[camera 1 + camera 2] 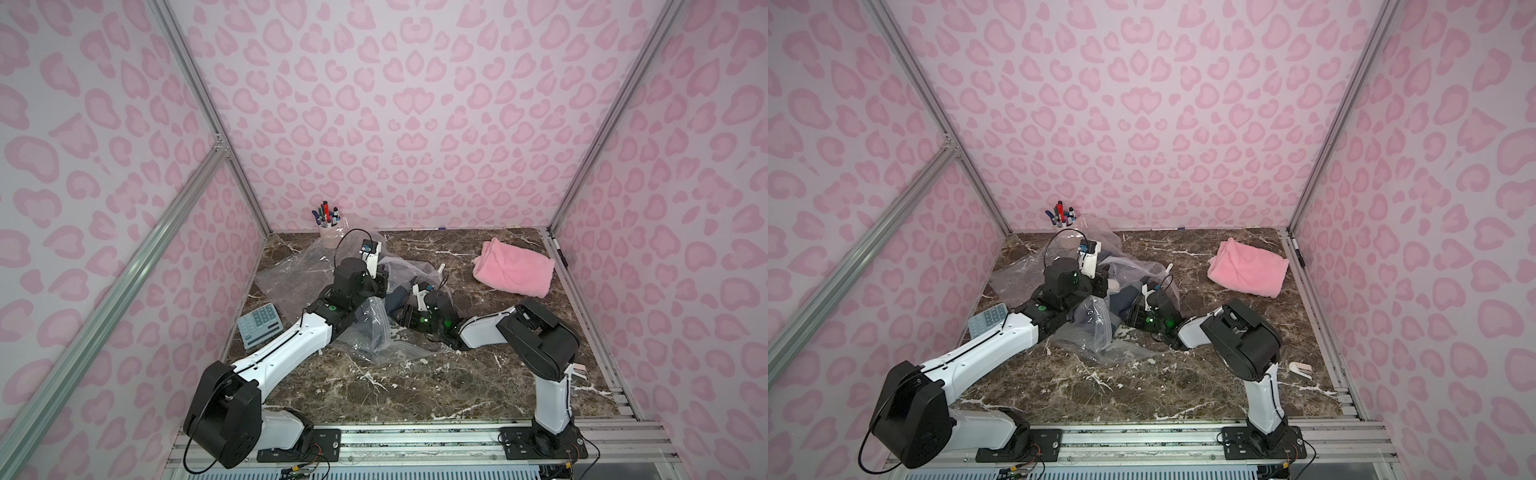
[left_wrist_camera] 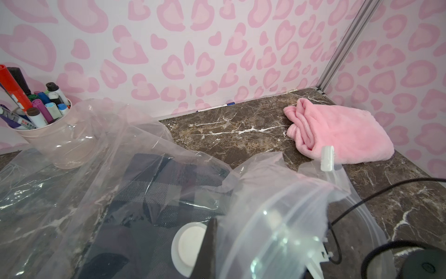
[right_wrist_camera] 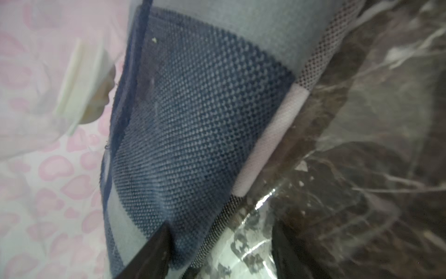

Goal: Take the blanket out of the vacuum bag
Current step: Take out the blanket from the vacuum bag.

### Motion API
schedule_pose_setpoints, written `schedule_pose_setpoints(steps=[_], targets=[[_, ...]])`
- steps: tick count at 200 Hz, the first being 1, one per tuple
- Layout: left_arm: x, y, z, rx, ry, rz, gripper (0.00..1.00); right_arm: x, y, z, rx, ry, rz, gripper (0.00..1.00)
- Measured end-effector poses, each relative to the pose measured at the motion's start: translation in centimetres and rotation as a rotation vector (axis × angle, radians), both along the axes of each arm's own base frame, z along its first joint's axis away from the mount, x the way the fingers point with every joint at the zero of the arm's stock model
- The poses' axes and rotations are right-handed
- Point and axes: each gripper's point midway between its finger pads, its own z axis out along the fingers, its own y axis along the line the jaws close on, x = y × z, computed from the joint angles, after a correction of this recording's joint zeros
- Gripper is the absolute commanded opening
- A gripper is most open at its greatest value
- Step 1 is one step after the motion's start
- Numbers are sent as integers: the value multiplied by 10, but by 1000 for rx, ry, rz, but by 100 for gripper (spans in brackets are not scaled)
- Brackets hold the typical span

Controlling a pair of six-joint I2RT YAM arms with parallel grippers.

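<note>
Dark fingertips (image 3: 154, 251) of the right gripper (image 3: 220, 232) loom closest in the right wrist view. They stand apart, with the lower edge of the blanket (image 3: 198, 132) and a layer of clear film between them. One fingertip touches the cloth and its partner sits clear of it. That blanket is a blue-and-grey checked weave with a white stripe. It lies inside the vacuum bag (image 1: 291, 270), near the middle of the crumpled plastic.

Opposite, the left gripper (image 2: 211, 244) is closed. It seems to pinch a fold of the bag's film just beside the round white valve disc (image 2: 190, 246), though the plastic hides the far finger, so the hold is hard to confirm. Both top views show the two grippers close together over the bag, the left coming from the near left and the right reaching in low from the right.

Crinkled film spreads across the left rear of the marble table (image 1: 415, 386), its far edge against the pen cup (image 1: 330, 235). A white slider clip (image 2: 327, 159) sits on the bag's edge toward the pink towel (image 1: 515, 266), which lies folded, well apart, by the right rear corner. A calculator (image 1: 259, 324) rests at the table's left edge, near the left arm.
</note>
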Motion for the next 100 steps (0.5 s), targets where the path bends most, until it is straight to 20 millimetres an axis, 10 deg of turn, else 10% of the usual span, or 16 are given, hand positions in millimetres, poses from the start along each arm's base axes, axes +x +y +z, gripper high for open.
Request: schedule_pose_setpoints(steps=[100], targets=[[4,2,-3,16,9,20,4,12,23,27,108,-52,61,66]])
